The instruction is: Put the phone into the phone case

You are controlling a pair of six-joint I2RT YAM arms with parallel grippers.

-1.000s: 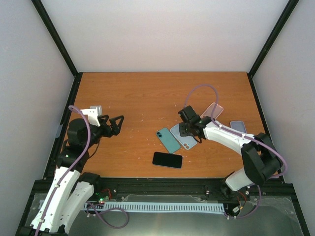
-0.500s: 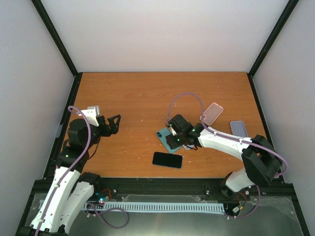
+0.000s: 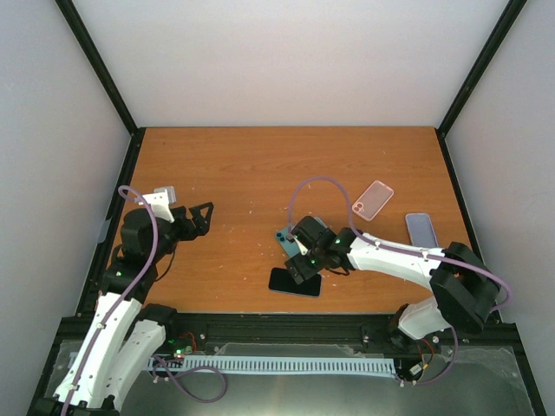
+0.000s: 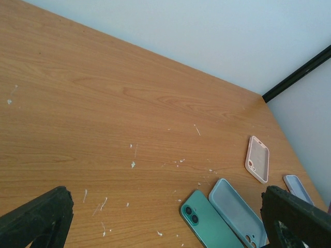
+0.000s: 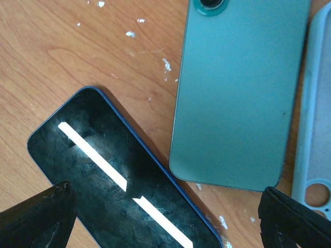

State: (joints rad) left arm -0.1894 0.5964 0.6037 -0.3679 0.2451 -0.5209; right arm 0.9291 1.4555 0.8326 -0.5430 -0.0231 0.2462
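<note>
The black phone (image 3: 295, 282) is seen lying screen up close to the near edge of the surface (image 3: 243, 173), about midway along that edge. The right fingers (image 5: 39, 217) are held over its far end, spread wide apart, and nothing is gripped between them. Whether anything is touched by them cannot be told.

Just beyond, the green phone (image 5: 238, 93) is laid flat with its camera side up. Its near corner is set right beside the long edge of the black phone; contact between the two cannot be made out. The pale blue case (image 4: 238, 212) is placed alongside the green phone, on the side toward the right edge, and no phone is seated in it.

Toward the left edge, the left fingers (image 4: 36, 217) are carried above the surface, also held apart and empty, well away from the phones.

Farther back, toward the far right corner, a pink case (image 3: 374, 199) is laid at a slant, and a lavender case (image 3: 421, 229) is found near the right edge.
</note>
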